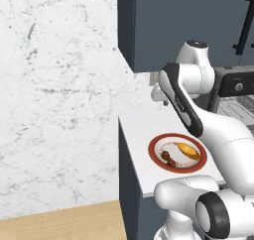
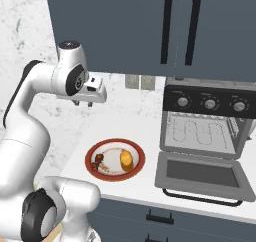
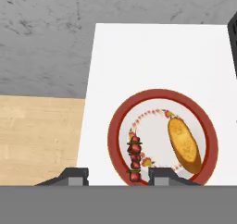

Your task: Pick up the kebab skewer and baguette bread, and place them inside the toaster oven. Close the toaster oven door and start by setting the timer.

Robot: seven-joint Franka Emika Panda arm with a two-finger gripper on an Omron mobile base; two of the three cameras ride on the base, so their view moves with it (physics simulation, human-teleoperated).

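My pincer (image 3: 117,174) hangs above the plate (image 3: 206,126), jaws apart, holding nothing. The kebab skewer (image 3: 134,157) lies left of the baguette bread (image 3: 184,145); a skewed descent could nudge it away.

A plate (image 2: 93,151) sits on the table (image 2: 145,131), near its front edge. On the plate, the kebab skewer (image 2: 99,161) lies to the left and the baguette bread (image 2: 126,159) to the right, close but apart. Right of the plate stands the toaster oven (image 2: 206,120), its door (image 2: 201,174) dropped open onto the table. The claw (image 2: 83,104) hangs above the left part of the plate.
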